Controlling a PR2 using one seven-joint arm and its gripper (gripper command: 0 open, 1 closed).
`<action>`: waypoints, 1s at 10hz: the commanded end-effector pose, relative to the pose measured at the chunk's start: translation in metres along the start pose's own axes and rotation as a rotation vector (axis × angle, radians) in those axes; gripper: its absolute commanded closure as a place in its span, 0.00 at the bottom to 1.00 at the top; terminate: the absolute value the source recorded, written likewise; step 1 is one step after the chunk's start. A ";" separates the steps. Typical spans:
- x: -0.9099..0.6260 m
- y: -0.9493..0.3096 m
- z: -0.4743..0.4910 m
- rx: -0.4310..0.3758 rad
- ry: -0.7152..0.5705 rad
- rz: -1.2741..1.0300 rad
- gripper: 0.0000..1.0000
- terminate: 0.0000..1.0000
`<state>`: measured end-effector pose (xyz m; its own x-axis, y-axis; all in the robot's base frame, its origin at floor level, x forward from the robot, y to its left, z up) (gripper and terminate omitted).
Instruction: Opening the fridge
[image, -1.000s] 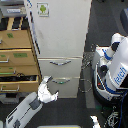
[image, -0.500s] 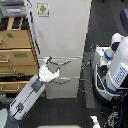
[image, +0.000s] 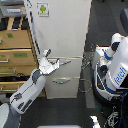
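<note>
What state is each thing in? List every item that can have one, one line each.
fridge: upper door shut, both lower drawers shut.
gripper: jaws open, holding nothing, raised in front of the fridge by the upper drawer's handle; contact cannot be told.
wooden drawer cabinet: bottom drawer partly pulled out, the others look pushed in; the top shelf is open-fronted.
white-and-blue robot: standing upright at the exterior view's right of the fridge.

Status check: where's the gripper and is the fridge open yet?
Gripper open, at the fridge front, holding nothing. Fridge door shut. Nothing in the way.
</note>
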<state>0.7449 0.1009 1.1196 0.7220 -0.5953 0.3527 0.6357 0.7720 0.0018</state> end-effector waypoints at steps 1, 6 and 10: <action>0.030 0.140 0.033 0.148 0.150 0.347 0.00 0.00; 0.018 0.188 0.046 0.170 0.190 0.455 0.00 0.00; -0.006 0.215 0.057 0.210 0.218 0.478 0.00 0.00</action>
<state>0.8556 0.2300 1.1501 0.9545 -0.2516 0.1603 0.2478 0.9678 0.0436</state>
